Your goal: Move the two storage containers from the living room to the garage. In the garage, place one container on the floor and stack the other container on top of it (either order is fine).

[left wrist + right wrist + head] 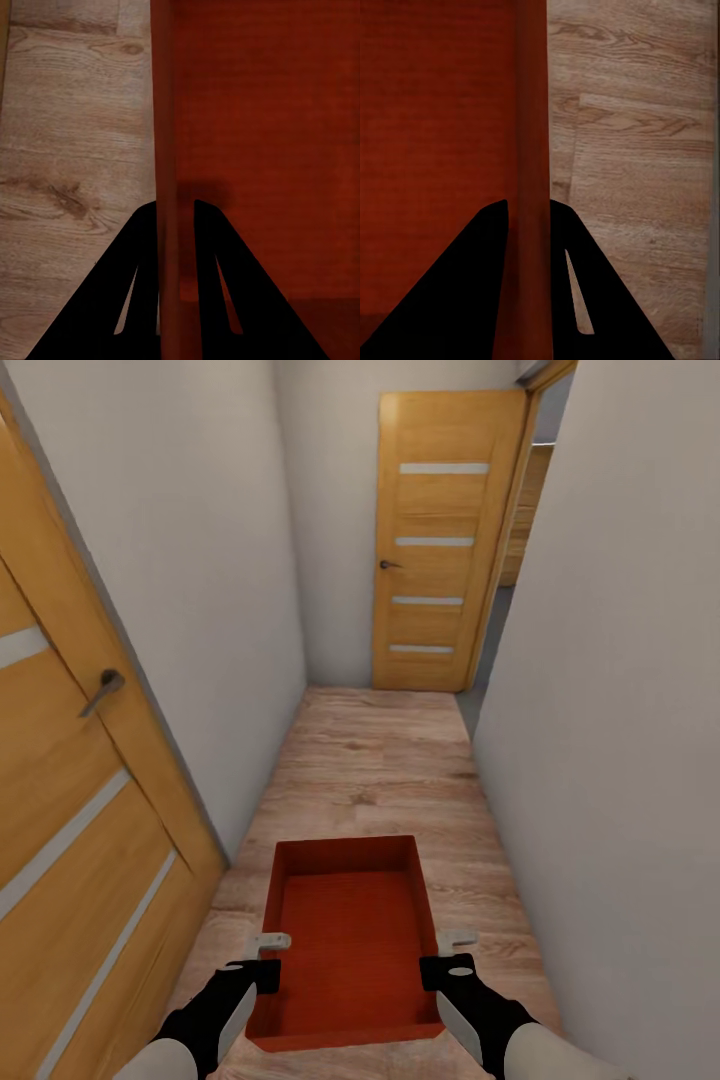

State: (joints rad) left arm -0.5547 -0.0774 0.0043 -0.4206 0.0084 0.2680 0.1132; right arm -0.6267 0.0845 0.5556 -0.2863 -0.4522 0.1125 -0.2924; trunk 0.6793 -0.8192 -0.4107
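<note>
While both grippers, left [268,958] and right [448,956], pinch its side walls, the orange-red, lidless storage container [345,945] shows a flat bottom.

An orange-red storage container [345,945] was held between the left gripper [268,958] and the right gripper [446,956], each clamped on a side wall. Below lay a wood-plank hallway floor [375,760]. A panelled door [440,540] stood open ahead; a second door [70,780] stood at left.
</note>
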